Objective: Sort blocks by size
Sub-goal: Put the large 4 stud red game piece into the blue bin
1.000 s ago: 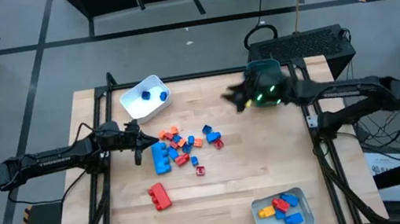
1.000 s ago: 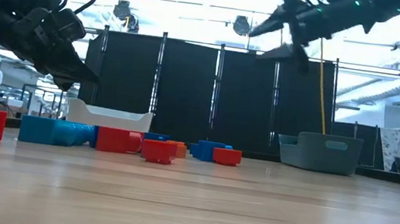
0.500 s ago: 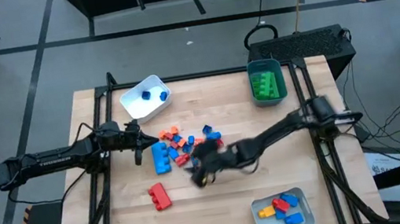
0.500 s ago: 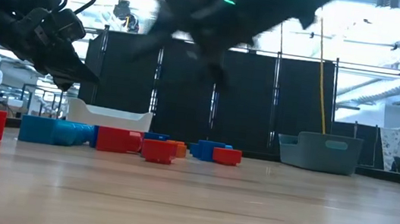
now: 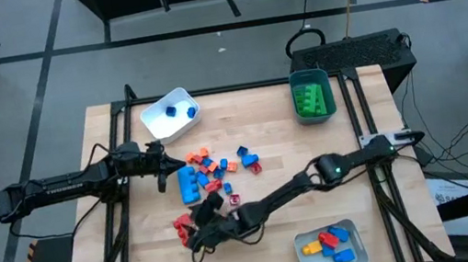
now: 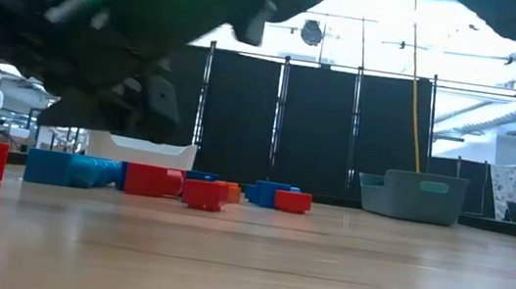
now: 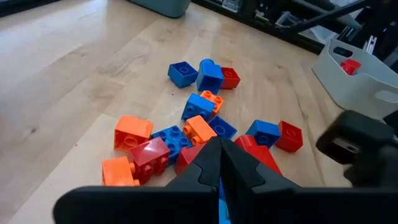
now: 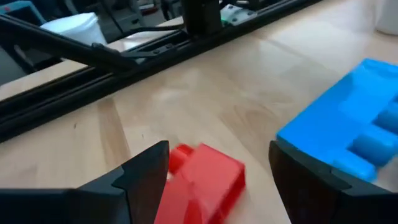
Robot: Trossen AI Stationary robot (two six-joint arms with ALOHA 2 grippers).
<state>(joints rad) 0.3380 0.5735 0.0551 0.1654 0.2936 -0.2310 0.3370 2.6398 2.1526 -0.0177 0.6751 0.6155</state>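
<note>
Two arms over the bricks

Two dark arms reach across the wooden table (image 5: 261,127). Right gripper (image 5: 196,234), fingers spread wide and holding nothing, hovers over the long red block (image 8: 202,183) beside a long blue block (image 5: 188,184). Left gripper (image 5: 161,168) waits pinched closed (lettering on its arm unreadable) beside the small scattered blocks (image 5: 221,165).

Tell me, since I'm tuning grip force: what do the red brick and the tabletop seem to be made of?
The red brick looks like hard moulded plastic: uniform saturated colour, a raised stud, smooth faces, seemingly slightly glossy. The tabletop appears to be light wood, probably sealed: visible grain and plank seams, with a soft sheen in the low view.
</note>
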